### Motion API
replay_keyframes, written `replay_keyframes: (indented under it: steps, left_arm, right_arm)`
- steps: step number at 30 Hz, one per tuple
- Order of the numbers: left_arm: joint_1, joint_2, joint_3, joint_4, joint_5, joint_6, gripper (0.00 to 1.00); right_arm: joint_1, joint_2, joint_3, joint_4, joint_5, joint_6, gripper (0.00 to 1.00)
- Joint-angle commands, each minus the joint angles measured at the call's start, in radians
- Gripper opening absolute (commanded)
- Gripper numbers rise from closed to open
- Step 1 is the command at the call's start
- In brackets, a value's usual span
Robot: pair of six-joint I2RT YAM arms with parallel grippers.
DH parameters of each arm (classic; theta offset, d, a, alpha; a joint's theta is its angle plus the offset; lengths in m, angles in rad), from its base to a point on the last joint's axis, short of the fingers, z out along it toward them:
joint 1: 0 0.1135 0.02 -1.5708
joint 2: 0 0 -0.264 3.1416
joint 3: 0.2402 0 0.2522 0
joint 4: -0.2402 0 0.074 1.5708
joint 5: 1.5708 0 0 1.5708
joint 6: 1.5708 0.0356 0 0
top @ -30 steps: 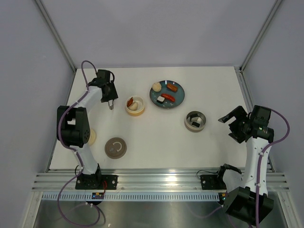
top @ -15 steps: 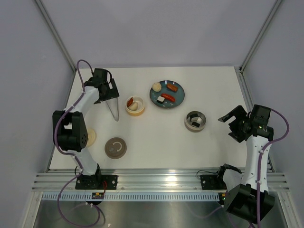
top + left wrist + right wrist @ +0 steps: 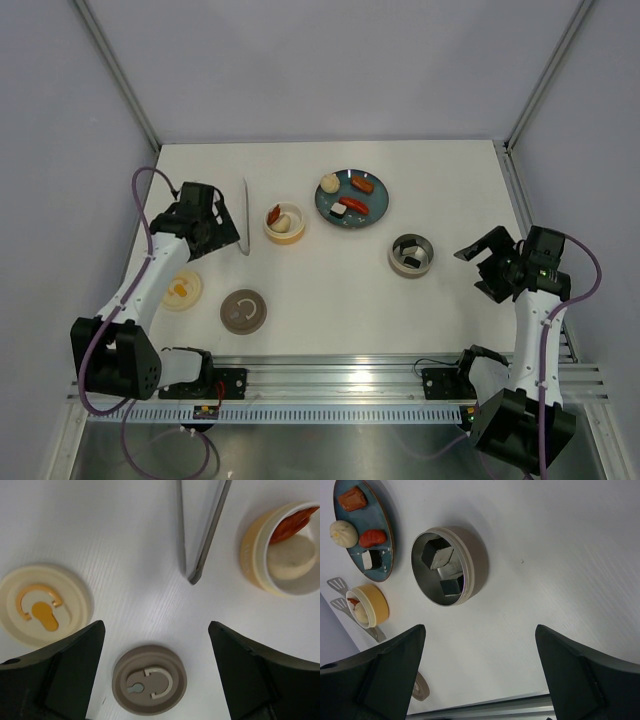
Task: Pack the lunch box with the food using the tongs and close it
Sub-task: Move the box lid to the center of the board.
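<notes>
The slim metal tongs (image 3: 244, 216) lie flat on the table left of the cream lunch box bowl (image 3: 284, 223), which holds a bun and a sausage. My left gripper (image 3: 218, 235) hovers open just left of the tongs and holds nothing. In the left wrist view the tongs (image 3: 210, 530) point at me, with the cream bowl (image 3: 252, 555) to their right. The teal plate (image 3: 376, 196) carries a bun (image 3: 329, 183), two sausages and a sushi bit. The grey lunch box bowl (image 3: 477, 575) holds sushi bits. My right gripper (image 3: 482, 265) stands open, right of that bowl.
A grey lid (image 3: 243, 310) and a cream lid (image 3: 181, 289) lie top up near the front left, and both show in the left wrist view, the grey lid (image 3: 149, 680) between my fingers. Aluminium rails run along the table's front edge.
My left gripper has let go of the tongs, which now lie on the table. The left arm has drawn back toward the near left. The right arm has barely moved.
</notes>
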Motion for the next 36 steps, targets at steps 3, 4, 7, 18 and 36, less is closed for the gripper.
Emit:
replay_keyframes:
  steps: [3, 4, 7, 18, 36]
  left_arm:
    - [-0.015, -0.069, -0.126, -0.077, 0.000, -0.094, 0.83]
    - [-0.031, -0.072, -0.137, -0.083, 0.001, -0.112, 0.81]
    - [-0.104, -0.092, -0.169, -0.092, 0.023, -0.149, 0.68]
    - [-0.396, 0.009, -0.171, -0.117, -0.117, -0.281, 0.45]
    - [-0.520, 0.212, -0.221, 0.014, -0.051, -0.349, 0.33]
  right_arm:
    - [0.003, -0.013, -0.008, 0.063, -0.041, 0.013, 0.99]
    - [0.003, -0.012, -0.007, 0.065, -0.042, 0.014, 0.99]
    - [0.005, -0.007, 0.001, 0.069, -0.044, 0.014, 1.00]
    - [0.007, -0.016, 0.009, 0.049, -0.052, 0.002, 1.00]
    - [0.007, -0.012, 0.005, 0.049, -0.056, 0.002, 0.99]
